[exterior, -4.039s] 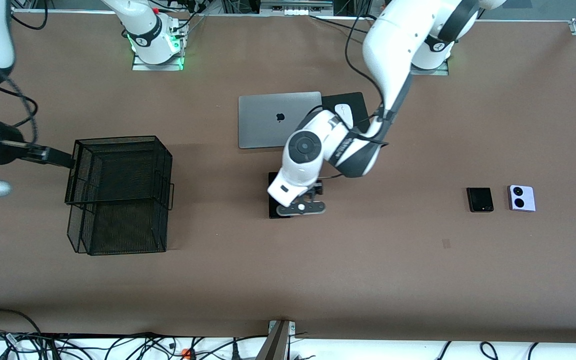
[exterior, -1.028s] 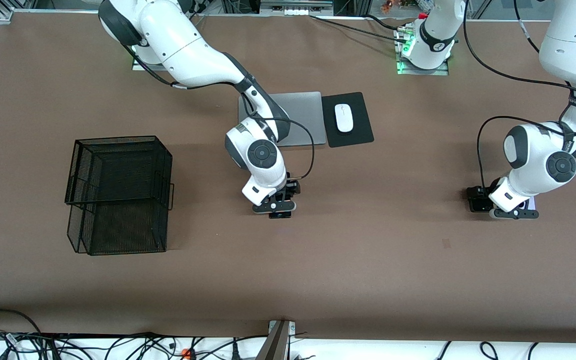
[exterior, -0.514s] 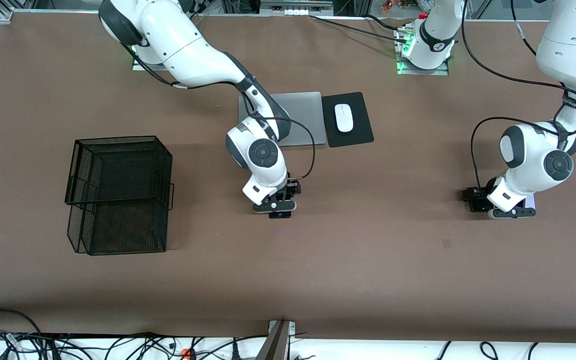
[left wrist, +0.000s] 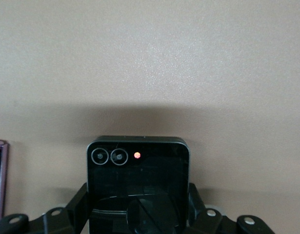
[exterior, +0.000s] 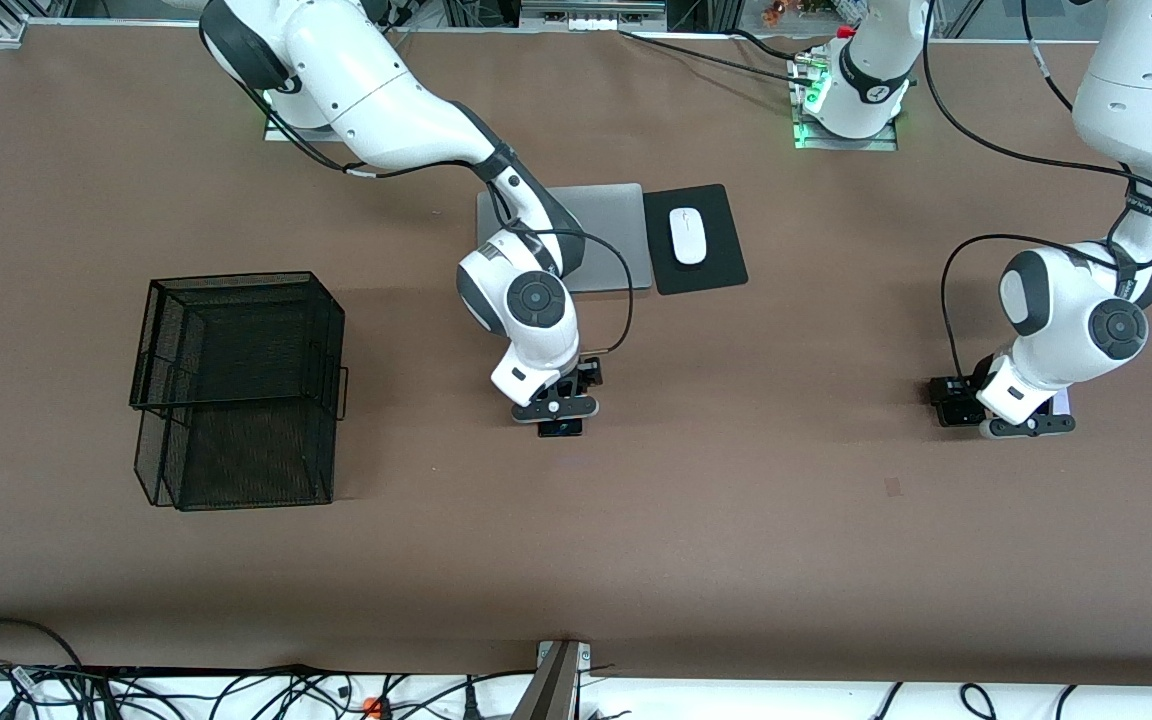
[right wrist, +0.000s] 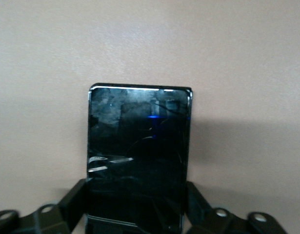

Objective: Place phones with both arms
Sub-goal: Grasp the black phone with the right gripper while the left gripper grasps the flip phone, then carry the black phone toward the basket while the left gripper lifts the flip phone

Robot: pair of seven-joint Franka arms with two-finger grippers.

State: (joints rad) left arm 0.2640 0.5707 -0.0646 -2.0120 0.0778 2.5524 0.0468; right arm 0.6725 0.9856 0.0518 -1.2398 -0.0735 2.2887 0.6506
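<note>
because the left gripper (exterior: 986, 410) clamps the squarish black phone (left wrist: 138, 187) and the right gripper (exterior: 556, 412) the slim black phone (right wrist: 138, 156) by thin edges (both nearer the camera than the laptop (exterior: 604, 235)), either may slip on lifting.

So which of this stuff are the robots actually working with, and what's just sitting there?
In use:
- slim black phone, in right gripper
- squarish black phone, in left gripper
- lilac-white phone beside it

Lying about:
- silver laptop
- white mouse on black pad
- black mesh basket
</note>
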